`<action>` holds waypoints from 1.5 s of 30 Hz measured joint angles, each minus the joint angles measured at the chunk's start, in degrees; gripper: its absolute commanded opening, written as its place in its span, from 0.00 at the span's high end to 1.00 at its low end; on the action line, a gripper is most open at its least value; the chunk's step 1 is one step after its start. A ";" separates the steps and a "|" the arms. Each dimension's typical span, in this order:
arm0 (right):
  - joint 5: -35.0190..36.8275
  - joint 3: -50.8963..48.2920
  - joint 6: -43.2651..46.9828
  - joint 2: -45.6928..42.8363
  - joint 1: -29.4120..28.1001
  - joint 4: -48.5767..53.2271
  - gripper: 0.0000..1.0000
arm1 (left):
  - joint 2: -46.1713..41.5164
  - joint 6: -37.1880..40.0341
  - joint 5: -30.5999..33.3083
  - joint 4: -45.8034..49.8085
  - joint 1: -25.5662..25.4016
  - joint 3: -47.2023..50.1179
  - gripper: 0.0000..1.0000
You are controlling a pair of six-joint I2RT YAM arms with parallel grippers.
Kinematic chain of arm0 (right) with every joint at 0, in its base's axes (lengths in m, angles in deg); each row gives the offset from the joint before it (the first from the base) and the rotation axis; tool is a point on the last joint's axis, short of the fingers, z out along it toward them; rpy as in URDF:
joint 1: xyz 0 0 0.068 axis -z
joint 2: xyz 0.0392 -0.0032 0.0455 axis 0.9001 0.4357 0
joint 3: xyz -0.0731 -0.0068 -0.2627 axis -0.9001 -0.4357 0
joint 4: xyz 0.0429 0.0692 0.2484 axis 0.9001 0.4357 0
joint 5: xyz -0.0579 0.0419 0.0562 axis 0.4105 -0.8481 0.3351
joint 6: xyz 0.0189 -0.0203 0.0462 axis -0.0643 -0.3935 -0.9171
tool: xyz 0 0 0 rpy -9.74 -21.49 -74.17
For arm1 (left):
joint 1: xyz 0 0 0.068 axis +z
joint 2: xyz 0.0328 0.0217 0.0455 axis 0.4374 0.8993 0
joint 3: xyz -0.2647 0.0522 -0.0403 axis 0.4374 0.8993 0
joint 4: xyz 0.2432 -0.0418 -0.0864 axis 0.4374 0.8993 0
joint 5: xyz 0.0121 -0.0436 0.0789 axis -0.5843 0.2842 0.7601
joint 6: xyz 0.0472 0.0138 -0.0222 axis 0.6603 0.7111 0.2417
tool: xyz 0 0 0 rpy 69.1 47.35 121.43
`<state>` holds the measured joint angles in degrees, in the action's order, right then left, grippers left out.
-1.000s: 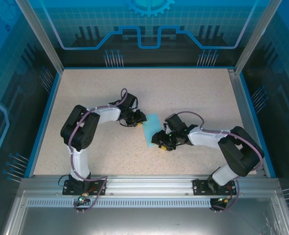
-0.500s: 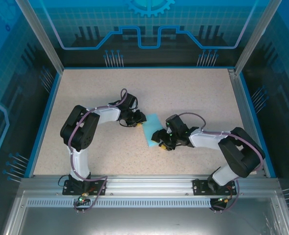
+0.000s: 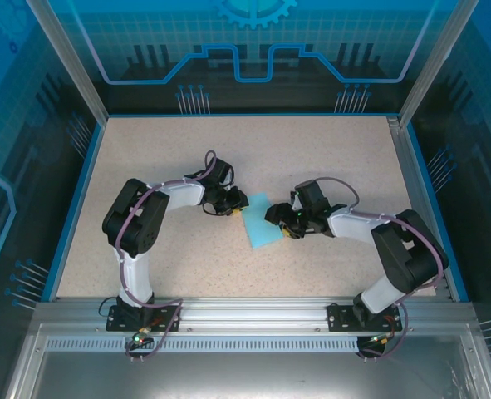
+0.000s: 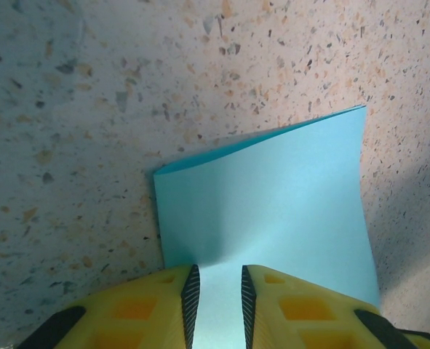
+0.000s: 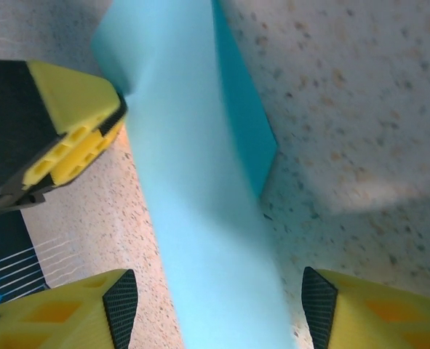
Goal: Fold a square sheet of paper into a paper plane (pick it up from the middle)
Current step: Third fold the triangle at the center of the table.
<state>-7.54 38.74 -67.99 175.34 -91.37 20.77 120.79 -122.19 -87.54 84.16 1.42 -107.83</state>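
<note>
Top external view: folded blue sheet of paper [image 3: 263, 224] lies mid-tabletop [image 3: 328, 158] btwn both arms. Left claw [image 4: 215, 294] presses on sheet, jaws narrow, paper running between the yellow fingers [image 4: 145, 313]. Right claw [image 5: 218, 302] stands wide over the sheet w/o gripping; one folded layer lifts off the surface.

A speckled beige table [image 3: 328, 158] sits inside blue-patterned walls [image 3: 253, 50].

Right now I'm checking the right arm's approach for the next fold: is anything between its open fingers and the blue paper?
Nothing visible. The right gripper is open with the paper running straight between its fingers; the left gripper rests on the far end, off to the side.
</note>
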 measured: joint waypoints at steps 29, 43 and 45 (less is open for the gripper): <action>-11.23 4.13 14.58 6.99 1.03 5.60 0.65 | -7.96 4.04 -1.27 0.57 -0.02 3.21 0.65; -12.46 2.43 15.43 6.60 2.93 5.57 0.75 | -10.56 1.16 -4.55 -2.32 -3.76 7.04 0.69; -12.72 2.38 15.41 6.47 2.93 5.49 0.77 | -9.35 0.90 -4.57 -2.93 -3.82 7.04 0.70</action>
<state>-20.26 41.12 -52.58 181.81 -88.44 26.25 111.44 -121.29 -92.10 81.23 -2.40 -100.79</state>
